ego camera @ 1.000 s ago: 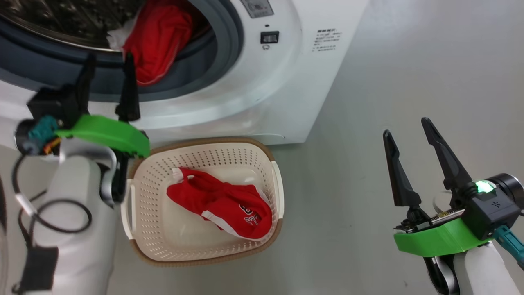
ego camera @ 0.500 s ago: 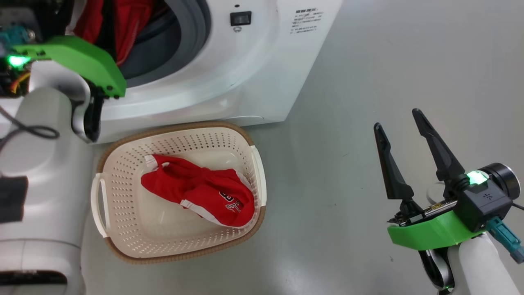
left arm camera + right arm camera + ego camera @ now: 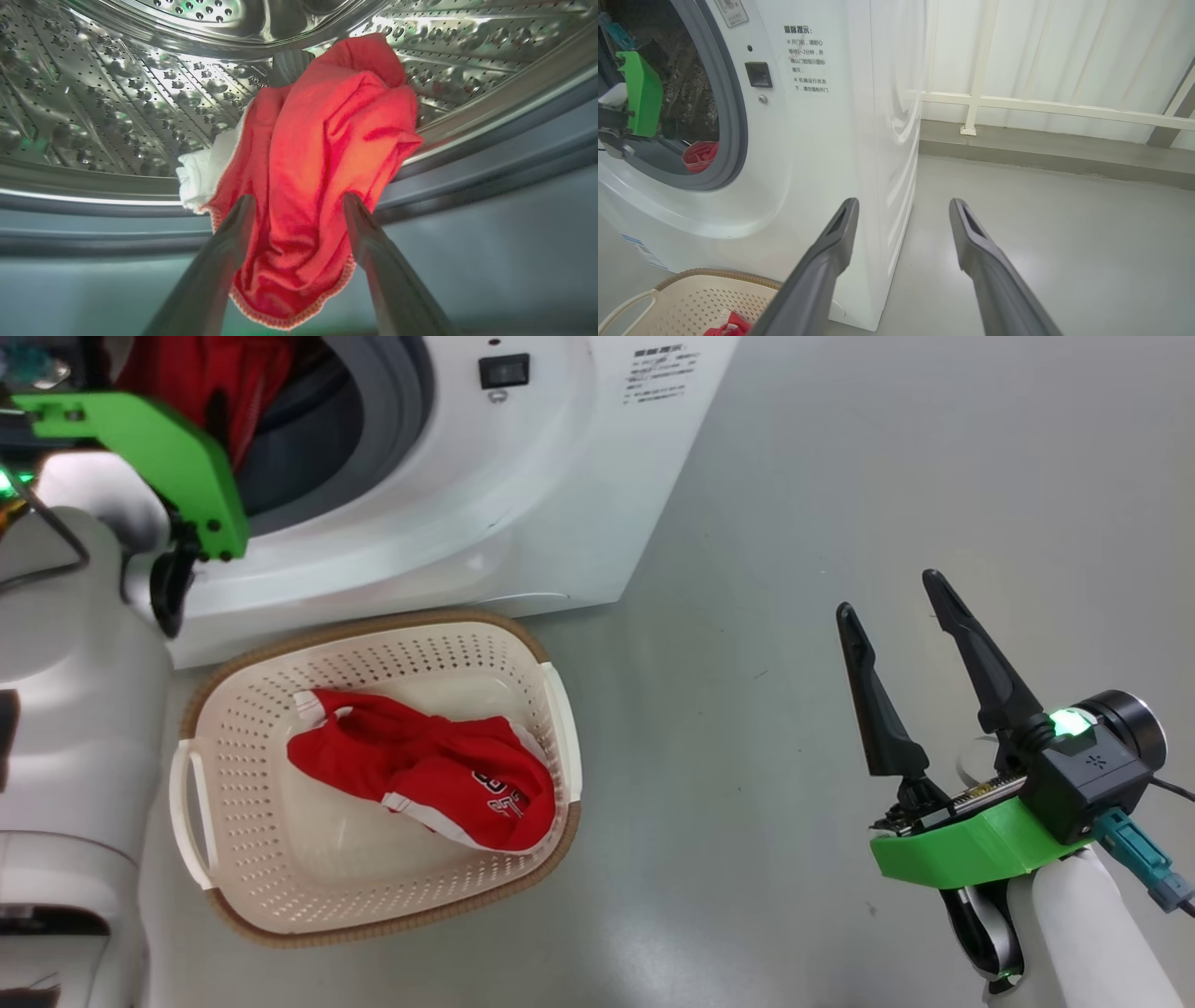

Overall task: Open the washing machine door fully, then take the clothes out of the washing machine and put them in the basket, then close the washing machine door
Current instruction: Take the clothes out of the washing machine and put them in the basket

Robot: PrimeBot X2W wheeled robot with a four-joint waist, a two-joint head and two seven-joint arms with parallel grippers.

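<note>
Left gripper point(image 3: 298, 198): released, both fingers spread wide, positioned inside the mouth of the washing machine point(image 3: 523, 504). One red garment point(image 3: 322, 140) of the clothes lies directly ahead of this gripper and between its fingers. It is draped from the perforated steel drum point(image 3: 117, 93) over the drum lip and down across the grey rubber ring point(image 3: 490, 177). Its lower hem hangs nearer the wrist than the fingertips, and a white piece point(image 3: 201, 172) shows at its edge just beyond one finger. The fingers flank the fold without pinching it; whether they touch the cloth cannot be confirmed. In the head view the left arm's green wrist mount point(image 3: 140, 448) sits at the machine's opening. Right gripper point(image 3: 887, 593): released, fingers parted, held above the grey floor point(image 3: 794, 476), well apart from the machine, whose front corner stands ahead of it and toward its left. The basket point(image 3: 243, 728) stands on the floor just before the machine's front, to the left of the right gripper and below the left wrist. A second red garment point(image 3: 420, 770), with white trim and white lettering, lies inside the basket, toward the side nearer the right gripper.
</note>
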